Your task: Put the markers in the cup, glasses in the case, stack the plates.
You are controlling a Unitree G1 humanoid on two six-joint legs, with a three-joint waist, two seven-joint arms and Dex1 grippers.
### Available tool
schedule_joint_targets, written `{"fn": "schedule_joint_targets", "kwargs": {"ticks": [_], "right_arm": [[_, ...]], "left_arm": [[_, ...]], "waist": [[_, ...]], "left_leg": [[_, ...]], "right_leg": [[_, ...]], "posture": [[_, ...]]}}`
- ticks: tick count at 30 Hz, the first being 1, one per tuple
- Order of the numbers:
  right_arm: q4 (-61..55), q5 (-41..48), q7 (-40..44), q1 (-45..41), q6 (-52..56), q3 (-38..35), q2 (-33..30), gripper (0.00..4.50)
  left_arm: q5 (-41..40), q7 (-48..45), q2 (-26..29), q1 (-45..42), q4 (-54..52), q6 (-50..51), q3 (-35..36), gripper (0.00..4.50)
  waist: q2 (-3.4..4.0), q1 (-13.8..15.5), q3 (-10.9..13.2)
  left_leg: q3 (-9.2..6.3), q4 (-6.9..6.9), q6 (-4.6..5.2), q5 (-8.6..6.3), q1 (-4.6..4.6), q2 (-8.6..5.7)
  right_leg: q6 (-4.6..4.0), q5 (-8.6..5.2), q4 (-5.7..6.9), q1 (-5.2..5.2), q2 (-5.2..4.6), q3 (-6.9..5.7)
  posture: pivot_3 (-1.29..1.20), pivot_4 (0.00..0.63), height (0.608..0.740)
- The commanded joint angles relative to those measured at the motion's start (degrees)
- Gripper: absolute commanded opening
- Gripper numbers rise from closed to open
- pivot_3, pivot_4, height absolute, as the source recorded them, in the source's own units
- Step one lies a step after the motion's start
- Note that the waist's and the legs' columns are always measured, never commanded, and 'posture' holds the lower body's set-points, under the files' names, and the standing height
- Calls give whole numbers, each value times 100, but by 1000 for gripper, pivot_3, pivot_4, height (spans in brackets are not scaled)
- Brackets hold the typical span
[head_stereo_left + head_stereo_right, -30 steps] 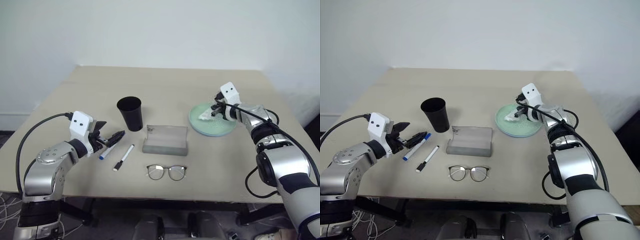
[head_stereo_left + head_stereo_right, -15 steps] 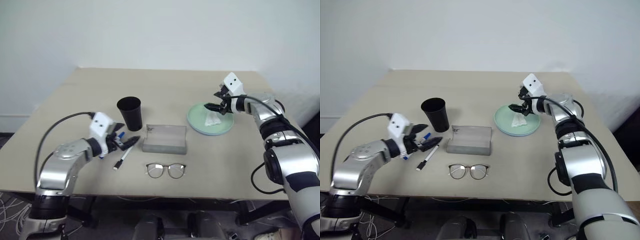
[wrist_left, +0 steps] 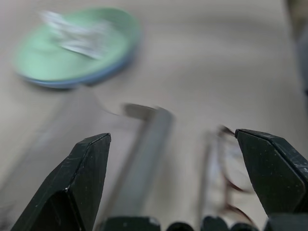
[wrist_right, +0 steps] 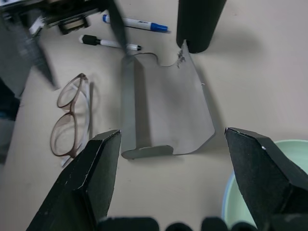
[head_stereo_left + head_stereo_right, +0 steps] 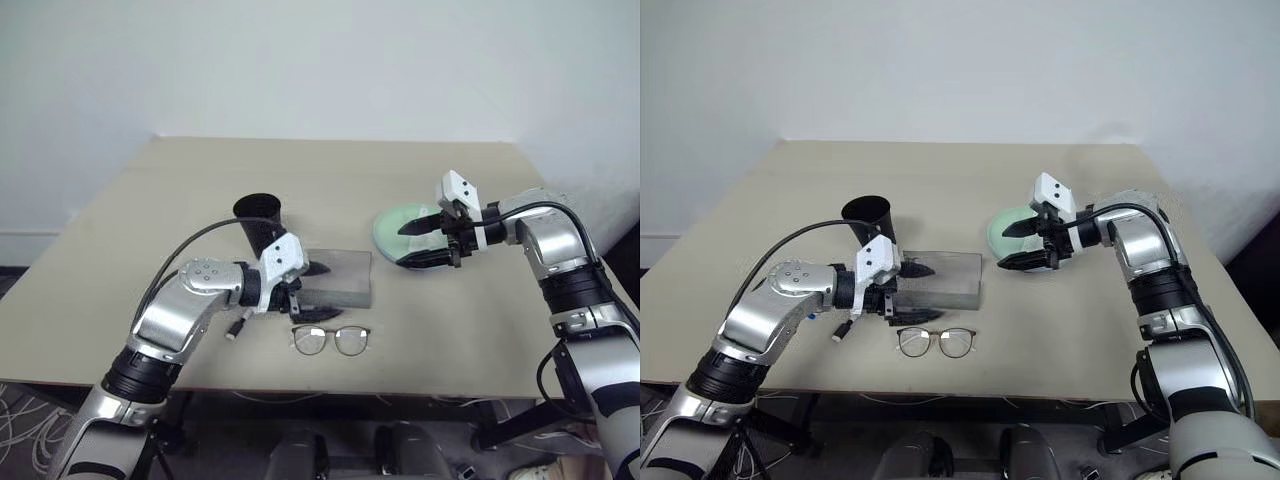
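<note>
Lying nearest, one pair of glasses (image 5: 333, 341) sits before the grey case (image 5: 335, 280). Left gripper (image 5: 908, 284), fingers spread, hovers over the case's left end, hiding most of the two markers (image 4: 130, 22) that the right wrist view shows lying side by side near the single black cup (image 5: 262, 224). Right gripper (image 5: 425, 245), fingers apart and empty, hangs over the stacked plates (image 3: 72, 53); the left wrist view shows a tissue (image 3: 77, 37) on them.

Black cup (image 4: 198, 21) stands upright far-left of my grey case (image 4: 166, 113); glasses (image 4: 71, 115) lie near it; both markers (image 4: 132, 22) left; mint plate (image 3: 72, 50) over blue, right.
</note>
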Motion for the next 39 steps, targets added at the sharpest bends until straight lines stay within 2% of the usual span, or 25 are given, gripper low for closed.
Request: {"fn": "schedule_joint_targets", "kwargs": {"ticks": [1,8,22,25,32,39], "right_arm": [[-288,95,-109,39,53,-53,-43,3723],[-503,120,-215,196,147,-47,-60,3723],[-670,183,-363,314,223,-18,-65,3723],[-685,192,-375,330,227,3,-61,3766],[-695,199,-413,342,221,29,-59,3766],[-736,220,-426,371,227,38,-57,3766]], "left_arm": [[126,-467,173,-230,151,-197,-130,4436],[287,-1078,294,-325,493,-432,-332,4436],[660,-1195,-13,-269,750,-592,-574,4436],[686,-1209,-56,-269,771,-590,-573,3796],[796,-1163,-163,-288,822,-630,-616,1346],[895,-1139,-328,-330,860,-625,-635,1346]], "waist": [[0,2,0],[0,68,0],[0,126,0],[0,127,0],[0,128,0],[0,127,0]], "left_leg": [[0,0,0,0,0,0],[0,0,2,-1,-8,-3],[-1,4,4,-2,-8,-2],[-3,4,4,-2,-8,-2],[-3,6,4,-2,-8,-2],[-3,7,4,-2,-8,-2]], "right_leg": [[0,0,-1,0,0,0],[0,0,-4,-7,-1,2],[-3,-2,-5,-4,-2,1],[-3,-2,-4,-4,-1,0],[-3,-2,-4,-3,-2,1],[-3,-2,-4,-3,-2,1]], "posture": [[0,0,727],[0,0,727],[0,0,727],[0,0,727],[0,0,727],[0,0,727]]}}
